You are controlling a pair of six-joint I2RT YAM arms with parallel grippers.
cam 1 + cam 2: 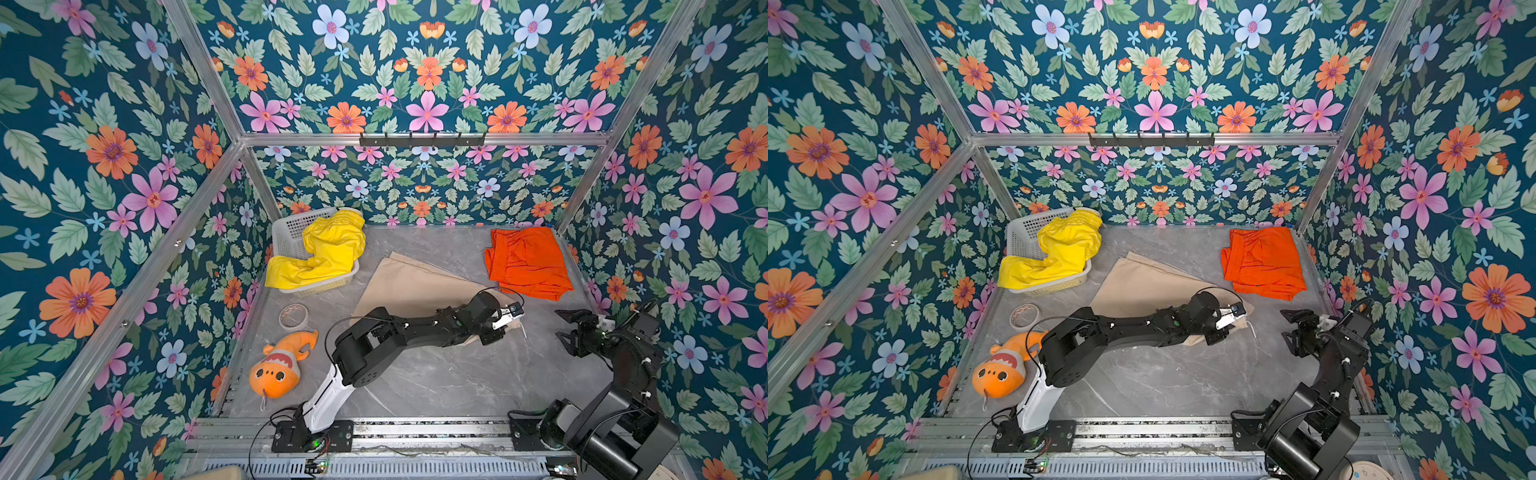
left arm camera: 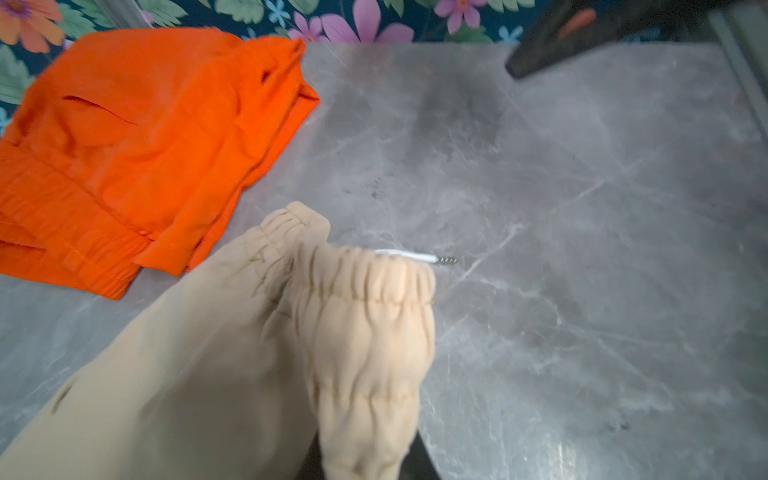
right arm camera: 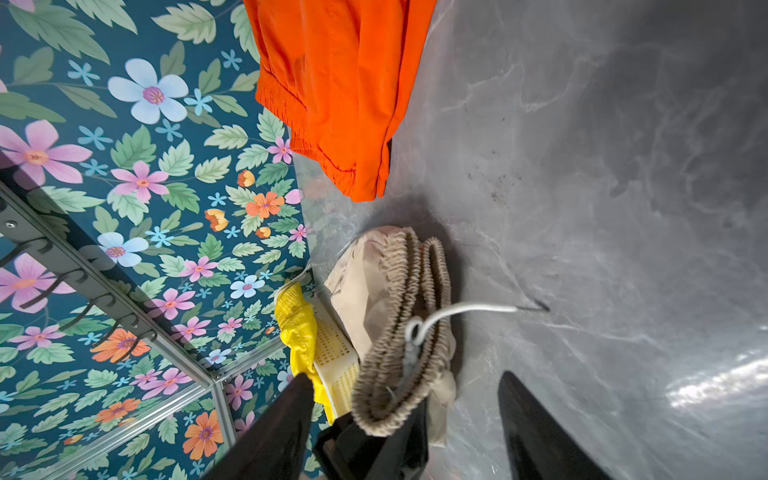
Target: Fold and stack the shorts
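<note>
**A:** Where are the beige shorts?

**B:** In the middle of the bench in both top views. They lie as a flat wedge with its point running out toward 11 o'clock. The waistband end sits just on the 3 o'clock side of centre, under the wrist of the left arm.

**A:** And the left jaws?

**B:** Closed on that waistband. In the left wrist view the gathered elastic is bunched right in front of the lens and runs down between the dark fingers. The right wrist view shows the same bunch doubled over in the grip. The white drawstring curls out of it, with its tip down on the grey surface.

**A:** Right jaws?

**B:** Spread wide and holding nothing, at the end of the right arm. They are at about 3 o'clock on the bench, pointing toward the beige waistband but apart from it.

**A:** The other two pairs?

**B:** The orange shorts lie folded in layers at 2 o'clock, by the far right corner, near the beige waistband but not touching it. The yellow shorts are at 10 o'clock, draped loosely over the white basket, with one leg hanging over its rim.

**A:** Anything else?

**B:** A tape roll at 9 o'clock and an orange plush fish at 8 o'clock, both apart from the shorts.
</note>
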